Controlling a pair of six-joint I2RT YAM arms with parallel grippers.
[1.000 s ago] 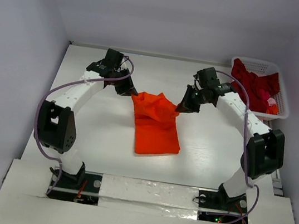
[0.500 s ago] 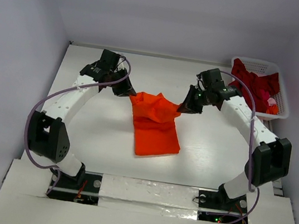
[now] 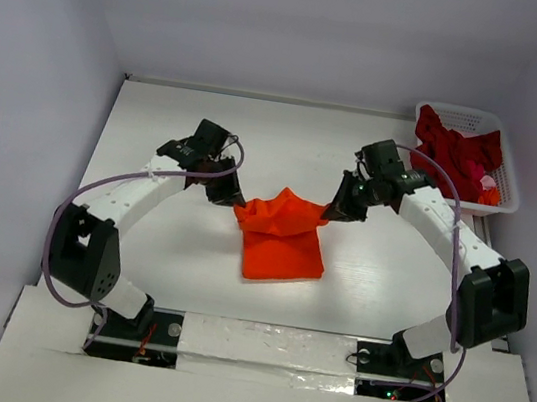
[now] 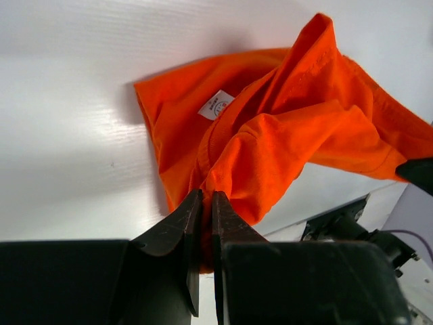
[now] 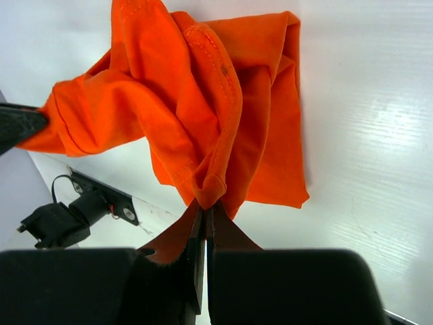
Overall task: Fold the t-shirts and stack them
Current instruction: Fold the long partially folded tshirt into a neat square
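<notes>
An orange t-shirt (image 3: pixel 281 235) lies in the middle of the table, its far half lifted and doubled toward the near edge. My left gripper (image 3: pixel 236 203) is shut on its left far corner, my right gripper (image 3: pixel 331 210) shut on its right far corner. In the left wrist view the jaws (image 4: pixel 206 198) pinch bunched orange cloth, and the shirt's white neck label (image 4: pixel 216 105) shows on the lower layer. The right wrist view shows the fingers (image 5: pixel 205 211) clamped on a folded hem of the orange t-shirt (image 5: pixel 203 101). Dark red t-shirts (image 3: pixel 458 149) lie heaped in the basket.
The white lattice basket (image 3: pixel 471 120) stands at the table's back right corner, beside the right arm. Grey walls close in the table on the left, back and right. Both arm bases sit on the near edge.
Both grippers have moved toward the near edge, carrying the shirt's far edge with them, so the shirt is now folded shorter.
</notes>
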